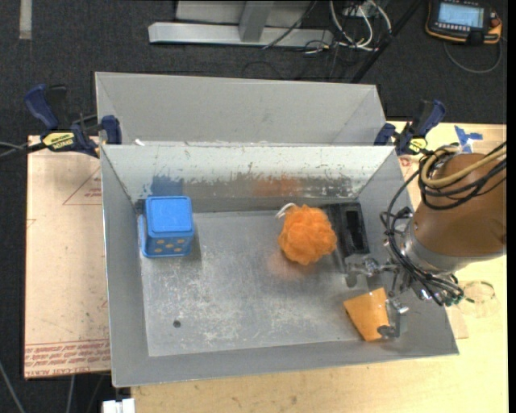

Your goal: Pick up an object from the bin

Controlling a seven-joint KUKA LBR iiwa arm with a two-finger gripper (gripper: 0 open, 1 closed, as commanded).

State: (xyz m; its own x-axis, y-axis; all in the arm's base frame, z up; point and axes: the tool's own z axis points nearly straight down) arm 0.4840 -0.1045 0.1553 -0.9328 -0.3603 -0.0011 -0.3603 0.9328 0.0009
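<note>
Hand (373,295) sits low in the front right corner of the bin (282,360), fingers spread and grasping nothing. A flat orange block (363,316) lies just frontward of it, one finger at the block's right edge. Front and right walls are close by, with open floor to the left. An orange mesh puff (306,234) sits well behind.

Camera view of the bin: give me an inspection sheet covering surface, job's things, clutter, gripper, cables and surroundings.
Surface: grey metal bin, floor scuffed.
Job's things: orange flat piece front right; orange fluffy ball mid-back; blue cube back left; black block back right.
Clutter: nothing seen.
Grippers: gripper low at the front right, right by the orange flat piece.
Cables: wrist cables looped on the arm; floor cables behind the bin.
Surroundings: handheld pendant on dark floor.
</note>
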